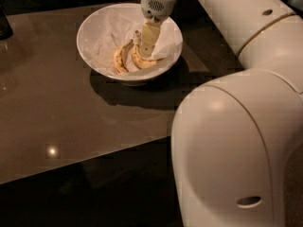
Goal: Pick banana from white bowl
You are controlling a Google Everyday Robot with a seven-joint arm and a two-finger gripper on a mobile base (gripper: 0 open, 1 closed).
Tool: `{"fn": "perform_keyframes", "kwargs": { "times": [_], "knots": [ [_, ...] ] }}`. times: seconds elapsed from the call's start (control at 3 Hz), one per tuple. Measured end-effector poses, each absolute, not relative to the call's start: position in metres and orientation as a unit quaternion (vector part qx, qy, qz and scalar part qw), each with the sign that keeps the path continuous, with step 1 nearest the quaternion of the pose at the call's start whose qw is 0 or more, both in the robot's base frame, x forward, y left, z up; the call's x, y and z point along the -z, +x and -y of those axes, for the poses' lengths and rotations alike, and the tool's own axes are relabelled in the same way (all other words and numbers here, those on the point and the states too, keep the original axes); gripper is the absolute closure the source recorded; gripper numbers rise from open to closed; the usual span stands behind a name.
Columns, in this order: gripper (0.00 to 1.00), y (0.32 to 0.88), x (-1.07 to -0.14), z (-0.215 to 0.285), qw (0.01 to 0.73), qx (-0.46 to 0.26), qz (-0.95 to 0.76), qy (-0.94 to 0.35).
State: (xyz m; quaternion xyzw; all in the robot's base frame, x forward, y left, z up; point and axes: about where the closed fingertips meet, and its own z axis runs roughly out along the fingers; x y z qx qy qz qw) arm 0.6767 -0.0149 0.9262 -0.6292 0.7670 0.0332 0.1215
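The pick is at the reaching stage and nothing is lifted yet. The gripper (146, 51) hangs down inside the white bowl (94, 30) from the 12 o'clock side, its tip right over, perhaps touching, the middle of the banana (142, 62). From this angle it cannot be told whether the gripper is spread or closed, or whether it has any hold at all. The banana lies on the crumpled paper lining (106, 37) at about 5 o'clock of the bowl's centre, its curve opening upward, with no sign that it has left the paper. What remains, judging by this, is to secure the grasp, raise the fruit clear of the rim and carry it out. By count: one bowl, standing on the table (57, 117) toward 12 o'clock of the view; one paper lining; one gripper; one curved banana, and at about 7 o'clock of the bowl's centre a second banana.
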Motion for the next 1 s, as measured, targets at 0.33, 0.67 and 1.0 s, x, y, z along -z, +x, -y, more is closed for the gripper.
{"fn": "perform_keyframes", "kwargs": {
  "times": [0.33, 0.67, 1.0],
  "knots": [
    [0.39, 0.680, -0.914, 0.014, 0.111, -0.034, -0.766, -0.632],
    [0.41, 0.682, -0.899, 0.017, 0.097, -0.038, -0.769, -0.630],
    [0.41, 0.683, -0.888, 0.018, 0.087, -0.041, -0.771, -0.630]
  ]
}}
